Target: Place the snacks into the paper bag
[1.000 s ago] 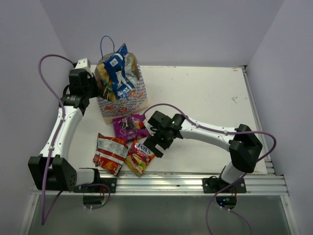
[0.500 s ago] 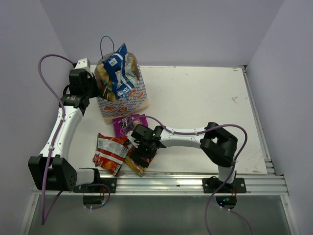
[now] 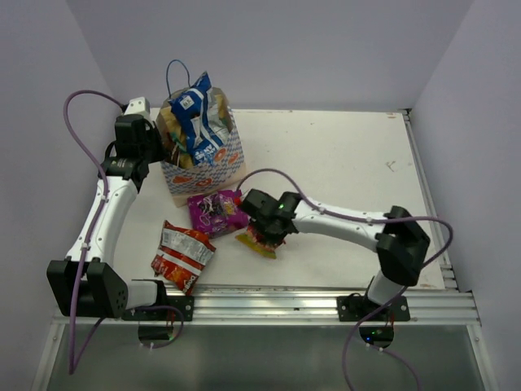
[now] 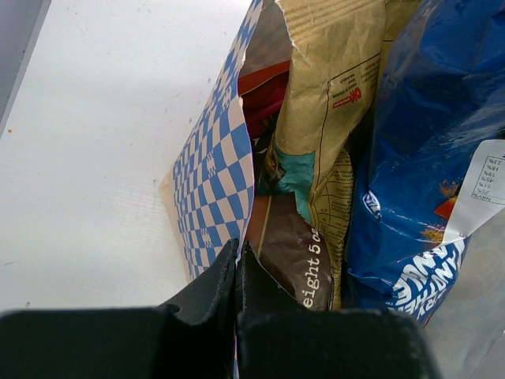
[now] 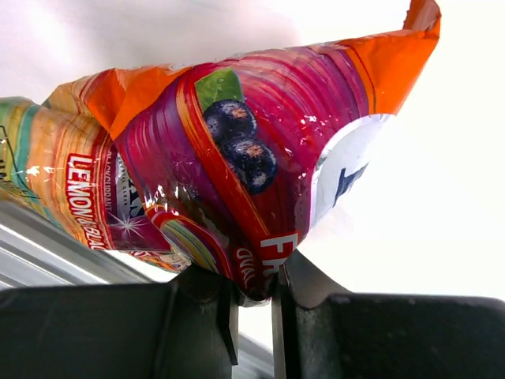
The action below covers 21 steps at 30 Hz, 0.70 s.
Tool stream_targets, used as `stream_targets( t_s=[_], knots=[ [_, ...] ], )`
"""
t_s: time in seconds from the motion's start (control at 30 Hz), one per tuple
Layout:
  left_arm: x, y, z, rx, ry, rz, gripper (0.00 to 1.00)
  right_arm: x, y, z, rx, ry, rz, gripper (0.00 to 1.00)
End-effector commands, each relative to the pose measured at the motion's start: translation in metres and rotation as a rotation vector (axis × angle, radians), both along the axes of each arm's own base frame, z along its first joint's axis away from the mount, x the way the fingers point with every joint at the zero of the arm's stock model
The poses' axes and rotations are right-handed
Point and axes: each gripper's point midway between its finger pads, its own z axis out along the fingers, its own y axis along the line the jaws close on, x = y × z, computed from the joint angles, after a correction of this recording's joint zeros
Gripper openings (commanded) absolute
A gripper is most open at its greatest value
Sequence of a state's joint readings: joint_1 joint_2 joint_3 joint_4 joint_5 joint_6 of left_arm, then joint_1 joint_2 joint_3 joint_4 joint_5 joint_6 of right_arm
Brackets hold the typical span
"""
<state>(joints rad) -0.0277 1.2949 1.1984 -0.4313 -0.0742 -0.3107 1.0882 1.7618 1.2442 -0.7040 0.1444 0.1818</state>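
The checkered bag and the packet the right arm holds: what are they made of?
The paper bag looks like matte paper: flat print, soft creased edge. The candy packet in the right gripper looks like glossy plastic film: bright glints, crinkles.

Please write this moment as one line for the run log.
left tool: shut on paper bag rim | right tool: shut on candy packet | outside bag: purple packet, chips packet
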Motion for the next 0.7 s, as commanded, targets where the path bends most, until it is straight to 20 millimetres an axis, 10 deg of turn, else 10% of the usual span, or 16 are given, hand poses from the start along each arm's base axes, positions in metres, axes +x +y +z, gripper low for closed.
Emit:
stream_targets(
  t_s=[0.0,0.07,0.2,0.57,0.67],
  knots=[
    [0.001,-0.003,0.010,0.014,-0.040,-0.022,0.00,0.048,-0.061,0.115,0.001,-0.282,-0.261,0.00],
    [0.001,-0.005,0.013,0.008,-0.047,-0.029,0.00,0.068,-0.090,0.156,-0.036,-0.403,-0.357,0.00],
    [-0.001,-0.008,0.013,-0.007,-0.048,-0.042,0.00,0.122,-0.088,0.243,0.046,-0.674,-0.454,0.00],
    [-0.006,-0.013,0.019,-0.009,-0.065,-0.055,0.00,0.212,0.075,0.380,0.663,-0.924,-0.277,0.00],
    [-0.009,-0.014,0.021,-0.007,-0.068,-0.056,0.00,0.221,0.119,0.376,0.754,-0.875,-0.189,0.00]
  ],
)
